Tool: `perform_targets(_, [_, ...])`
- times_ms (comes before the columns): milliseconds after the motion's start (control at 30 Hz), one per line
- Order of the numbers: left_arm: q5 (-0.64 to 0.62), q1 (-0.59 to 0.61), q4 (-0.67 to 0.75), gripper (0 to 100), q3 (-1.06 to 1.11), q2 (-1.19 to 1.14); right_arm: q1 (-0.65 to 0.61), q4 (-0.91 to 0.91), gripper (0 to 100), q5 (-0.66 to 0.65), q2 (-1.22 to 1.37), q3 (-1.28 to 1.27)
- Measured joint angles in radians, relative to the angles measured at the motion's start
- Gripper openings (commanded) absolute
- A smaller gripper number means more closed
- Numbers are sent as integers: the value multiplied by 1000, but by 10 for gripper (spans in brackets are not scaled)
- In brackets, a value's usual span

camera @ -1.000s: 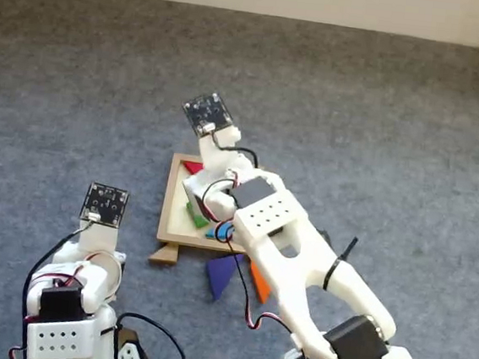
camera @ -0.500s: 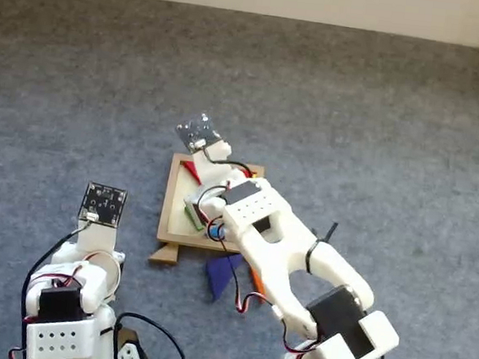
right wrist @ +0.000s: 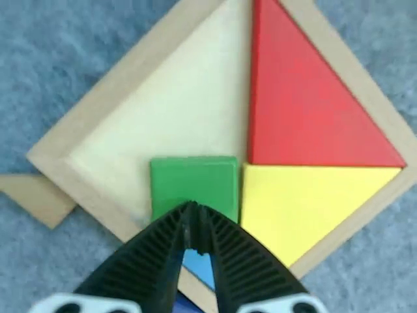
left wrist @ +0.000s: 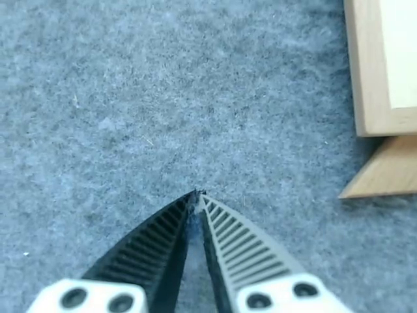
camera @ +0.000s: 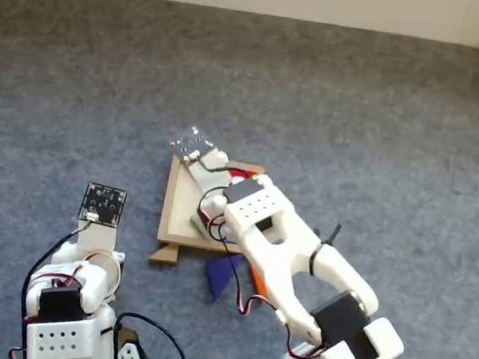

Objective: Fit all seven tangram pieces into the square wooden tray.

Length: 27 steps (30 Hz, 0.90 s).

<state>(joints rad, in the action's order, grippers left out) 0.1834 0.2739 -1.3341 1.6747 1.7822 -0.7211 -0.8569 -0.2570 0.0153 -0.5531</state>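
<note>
The square wooden tray [right wrist: 117,85] lies on the grey carpet [camera: 358,97]. Inside it, a red triangle [right wrist: 306,104] fills one side. A yellow piece [right wrist: 306,202] sits against the red one, and a green square [right wrist: 193,182] sits right beside the yellow. A blue piece [right wrist: 199,264] shows in the tray next to the green square, mostly hidden.

The right gripper [right wrist: 193,210] hangs over the tray, above the near edge of the green square. Its fingers are together at the tips and hold nothing that can be seen.

Just outside one corner of the tray lies a plain wooden triangle [left wrist: 384,173]. A purple piece [camera: 220,273] and an orange piece [camera: 255,277] lie on the carpet near the same side of the tray.

The left gripper [left wrist: 197,194] is over bare carpet, well apart from the tray's corner, with its fingers pressed together.
</note>
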Motion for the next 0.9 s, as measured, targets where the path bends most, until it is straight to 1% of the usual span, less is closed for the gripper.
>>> perform_targets(167, [0, 0, 0, 8, 0, 0, 32, -35, 5, -9, -52, -6])
perform_targets(333, [0, 0, 0, 8, 0, 0, 58, -52, 7, -6, -242, -64])
perform_targets(367, [0, 0, 0, 8, 0, 0, 60, -52, 8, 14, -284, -87])
perform_targets(433, [0, 0, 0, 8, 0, 0, 60, -52, 40, 66, -364, -126])
perform_targets(500, [0, 0, 0, 8, 0, 0, 60, -52, 111, 101, -430, -161])
perform_targets(600, [0, 0, 0, 8, 0, 0, 60, -52, 208, 117, -479, -219])
perform_targets(667, [0, 0, 0, 8, 0, 0, 60, -52, 221, 126, -486, -252])
perform_targets(733, [0, 0, 0, 8, 0, 0, 60, -52, 221, 170, -489, -276])
perform_targets(800, [0, 0, 0, 8, 0, 0, 57, -52, 221, 244, -491, -292])
perform_targets(900, [0, 0, 0, 8, 0, 0, 12, -52, 221, 359, -491, -305])
